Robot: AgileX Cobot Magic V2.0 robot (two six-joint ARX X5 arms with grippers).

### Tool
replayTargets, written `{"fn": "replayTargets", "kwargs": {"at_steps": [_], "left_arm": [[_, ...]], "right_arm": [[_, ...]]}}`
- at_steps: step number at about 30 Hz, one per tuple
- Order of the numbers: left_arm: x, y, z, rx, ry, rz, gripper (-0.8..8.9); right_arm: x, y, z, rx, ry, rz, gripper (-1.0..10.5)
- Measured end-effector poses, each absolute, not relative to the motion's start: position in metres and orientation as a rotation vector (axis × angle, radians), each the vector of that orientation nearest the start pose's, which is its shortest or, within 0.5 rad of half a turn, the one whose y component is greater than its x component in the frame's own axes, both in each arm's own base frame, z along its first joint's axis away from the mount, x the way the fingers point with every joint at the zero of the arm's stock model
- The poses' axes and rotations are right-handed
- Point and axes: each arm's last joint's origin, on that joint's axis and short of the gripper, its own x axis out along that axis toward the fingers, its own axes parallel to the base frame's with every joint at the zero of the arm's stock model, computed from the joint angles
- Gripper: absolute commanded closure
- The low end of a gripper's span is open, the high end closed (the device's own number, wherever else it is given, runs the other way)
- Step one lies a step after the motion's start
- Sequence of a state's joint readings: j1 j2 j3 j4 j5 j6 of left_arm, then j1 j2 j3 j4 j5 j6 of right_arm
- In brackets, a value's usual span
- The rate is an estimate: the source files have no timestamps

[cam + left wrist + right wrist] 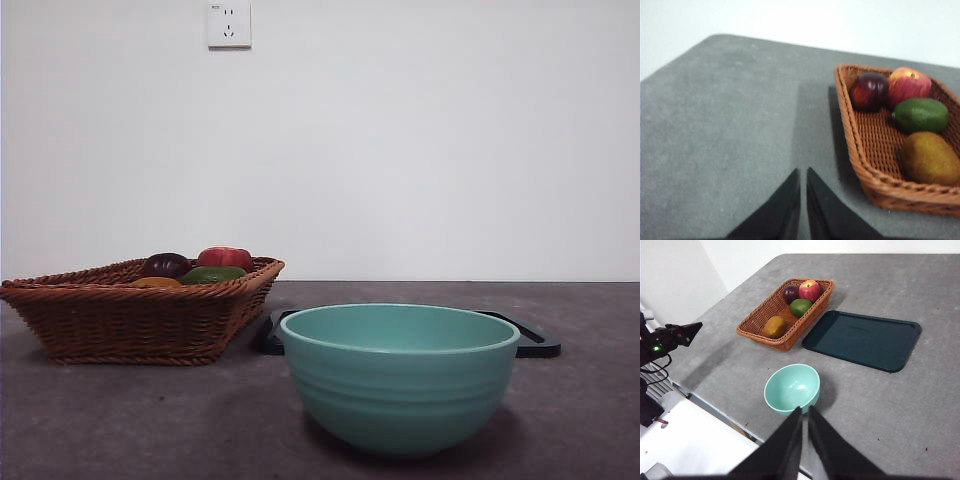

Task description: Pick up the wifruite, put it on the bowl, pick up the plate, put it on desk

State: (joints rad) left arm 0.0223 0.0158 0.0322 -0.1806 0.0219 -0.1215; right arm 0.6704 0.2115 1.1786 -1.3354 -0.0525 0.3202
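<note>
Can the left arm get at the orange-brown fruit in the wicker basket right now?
Probably yes. The orange-brown oval fruit lies uncovered in the brown wicker basket, with nothing between it and the shut left gripper.

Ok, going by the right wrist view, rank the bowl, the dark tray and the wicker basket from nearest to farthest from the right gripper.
1. Bowl: nearest, just ahead of the right gripper.
2. Dark tray: farther out, empty, next to the basket.
3. Wicker basket: about as far as the tray, too close to call; it holds the fruit.
</note>
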Motion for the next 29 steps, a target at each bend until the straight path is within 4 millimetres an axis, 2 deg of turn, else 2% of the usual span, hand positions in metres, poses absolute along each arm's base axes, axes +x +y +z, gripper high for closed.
{"fn": "replayTargets", "kwargs": {"at_steps": [29], "left_arm": [[0.0948,0.0015,0.1568,-0.121,0.152,0.01,7.94]], "right_arm": [[-0.0466,-0.035,0.3599,0.189,0.468,0.649,9.3]]}}
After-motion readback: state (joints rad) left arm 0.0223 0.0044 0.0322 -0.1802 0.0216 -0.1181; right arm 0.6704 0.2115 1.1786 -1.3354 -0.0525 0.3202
